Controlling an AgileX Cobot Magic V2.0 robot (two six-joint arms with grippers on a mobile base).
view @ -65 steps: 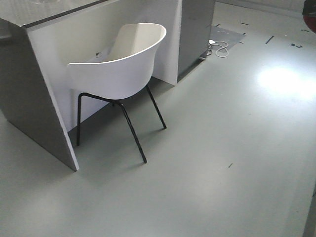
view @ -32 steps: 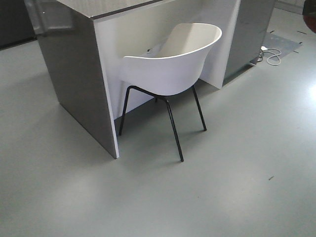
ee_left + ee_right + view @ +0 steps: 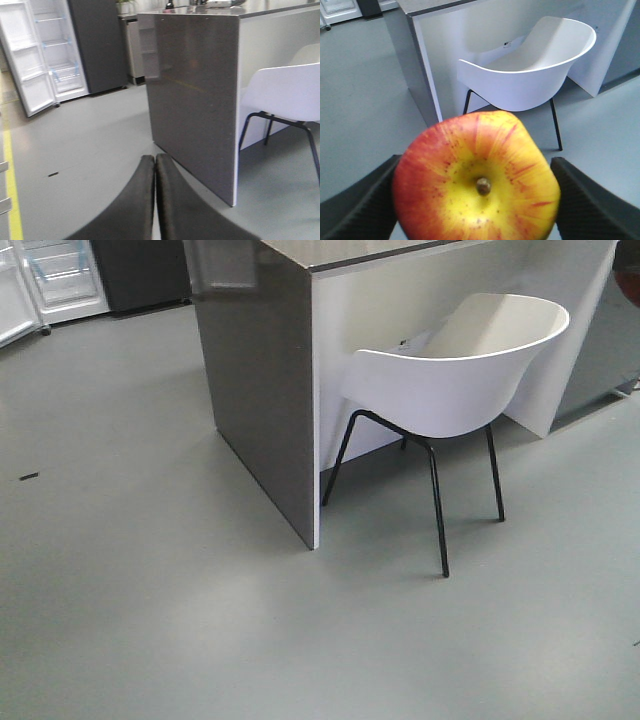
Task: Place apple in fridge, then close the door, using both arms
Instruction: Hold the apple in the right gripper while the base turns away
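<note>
My right gripper (image 3: 476, 165) is shut on the apple (image 3: 477, 182), red with a yellow patch round its stem, which fills the lower right wrist view. A dark red sliver (image 3: 630, 285) shows at the right edge of the front view. The fridge (image 3: 97, 45) stands far off, dark grey, its white interior (image 3: 60, 55) with shelves and blue tape exposed. The door (image 3: 22, 65) stands open to the left of it. The fridge also shows at the top left of the front view (image 3: 65, 280). My left gripper (image 3: 155, 162) is shut and empty, low over the floor.
A grey and white counter (image 3: 260, 370) stands ahead with a white chair (image 3: 450, 380) on black legs tucked under it. Grey floor (image 3: 120, 540) stretches between the counter and the fridge. A yellow floor line (image 3: 11, 190) runs at the left of the left wrist view.
The front view has swung left: counter and chair slid to the right of the frame, and the open fridge has come into view at the top left.
</note>
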